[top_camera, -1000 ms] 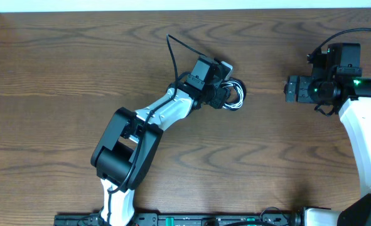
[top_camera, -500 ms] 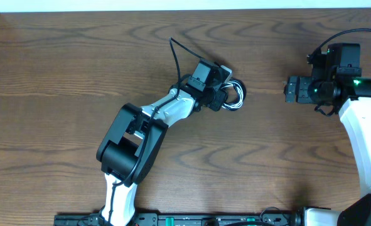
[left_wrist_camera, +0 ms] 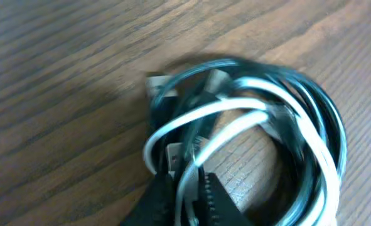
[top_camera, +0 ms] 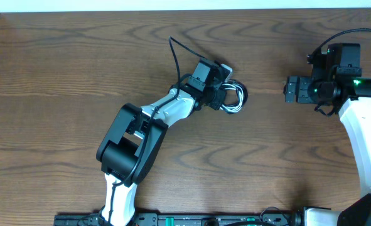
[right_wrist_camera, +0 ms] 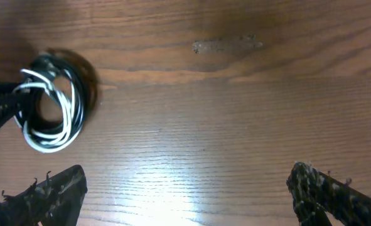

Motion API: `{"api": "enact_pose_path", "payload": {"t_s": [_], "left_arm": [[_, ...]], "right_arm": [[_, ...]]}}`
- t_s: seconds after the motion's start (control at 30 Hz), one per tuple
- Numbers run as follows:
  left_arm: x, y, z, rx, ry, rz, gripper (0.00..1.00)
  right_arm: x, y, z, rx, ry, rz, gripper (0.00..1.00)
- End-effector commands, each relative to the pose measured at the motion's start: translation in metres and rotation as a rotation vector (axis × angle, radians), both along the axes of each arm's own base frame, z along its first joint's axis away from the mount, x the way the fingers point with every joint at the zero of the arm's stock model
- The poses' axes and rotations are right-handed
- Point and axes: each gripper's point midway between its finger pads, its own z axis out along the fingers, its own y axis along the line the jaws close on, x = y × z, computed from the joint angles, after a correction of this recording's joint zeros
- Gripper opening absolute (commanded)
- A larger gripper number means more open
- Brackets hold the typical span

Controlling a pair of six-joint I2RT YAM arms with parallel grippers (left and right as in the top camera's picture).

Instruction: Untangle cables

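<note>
Coiled cables (top_camera: 234, 97) gripped at near rim by clenched left claw (left_wrist_camera: 184, 191); right claw (right_wrist_camera: 185, 194) spread, empty, well apart.

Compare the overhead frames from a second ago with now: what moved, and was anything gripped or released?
The left gripper closed its jaws on the wound cables, pinching a white strand; its elbow edged slightly rightward in the overhead view. The bundle stayed where it lay. The right gripper stayed open, well away from it.
</note>
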Motion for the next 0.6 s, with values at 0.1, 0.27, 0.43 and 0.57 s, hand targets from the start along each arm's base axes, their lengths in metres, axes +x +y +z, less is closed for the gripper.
{"api": "enact_pose_path", "payload": {"t_s": [0.1, 0.27, 0.43, 0.57], "left_arm": [[0.005, -0.003, 0.009, -0.006, -0.022, 0.006, 0.08], [0.006, -0.003, 0.012, -0.01, -0.026, 0.007, 0.07], [0.012, -0.006, 0.051, -0.056, -0.09, 0.014, 0.07], [0.016, -0.005, 0.091, -0.11, -0.142, 0.039, 0.08]], "right_arm": [[0.001, -0.002, 0.005, -0.002, -0.003, -0.014, 0.99], [0.0, -0.002, 0.005, -0.002, -0.003, -0.013, 0.99], [0.0, 0.001, 0.003, 0.013, 0.002, -0.006, 0.99], [-0.001, 0.014, 0.003, 0.081, 0.005, 0.027, 0.99]]}}
